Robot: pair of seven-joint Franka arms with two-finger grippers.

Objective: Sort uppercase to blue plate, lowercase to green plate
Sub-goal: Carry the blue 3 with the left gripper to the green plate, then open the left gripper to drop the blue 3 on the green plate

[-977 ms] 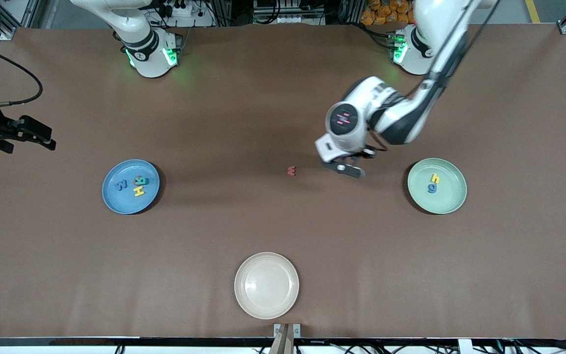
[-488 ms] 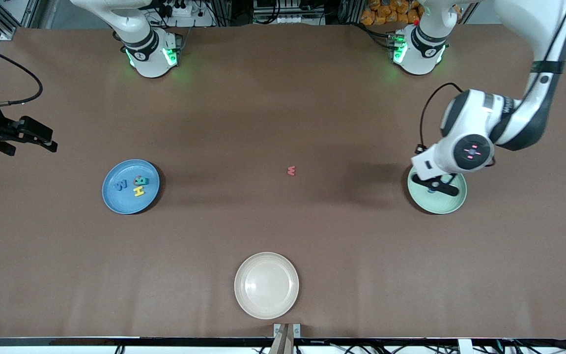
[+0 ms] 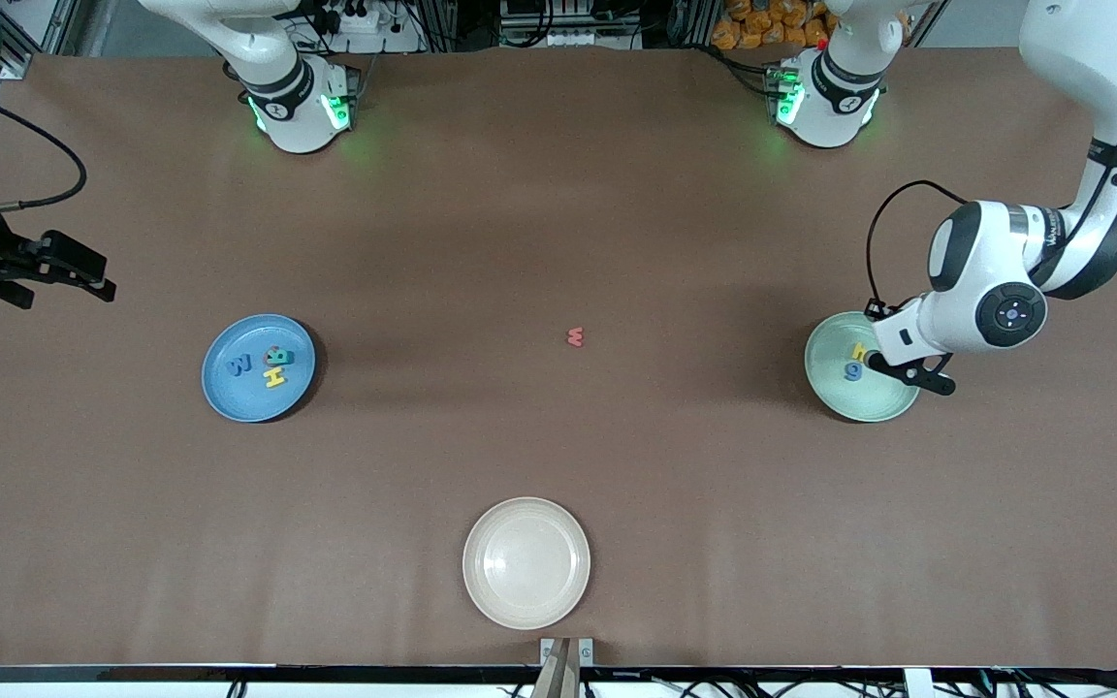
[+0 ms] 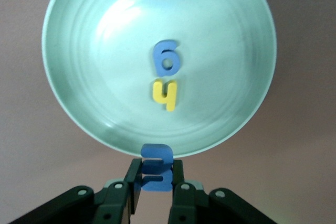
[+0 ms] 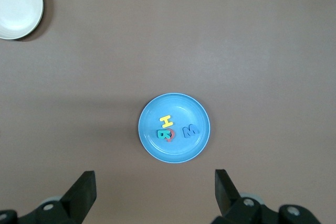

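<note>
Lowercase letters are light, soft foam, best pinched across their flat faces. Right gripper [image 5: 152, 195] waits with fingers spread, high over the blue plate [image 3: 229, 393], which holds four capitals; M [image 5: 190, 130] and H [image 5: 166, 121] are readable. Red w [image 3: 575, 336] lies mid-table, between the plates. Left gripper [image 4: 156, 182], clenched on blue m [image 4: 156, 167], hangs over the green plate's [image 3: 835, 399] edge; g [image 4: 166, 59] and h [image 4: 166, 94] lie inside.

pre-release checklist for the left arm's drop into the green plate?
1. Left gripper shut on blue m: ok.
2. Over green plate: m sits at the rim, not the middle: not ok.
3. Bare plate floor beside blue g and yellow h: ok.
4. Red w remains on table: not ok.
5. Right gripper open, waiting above blue plate: ok.
</note>
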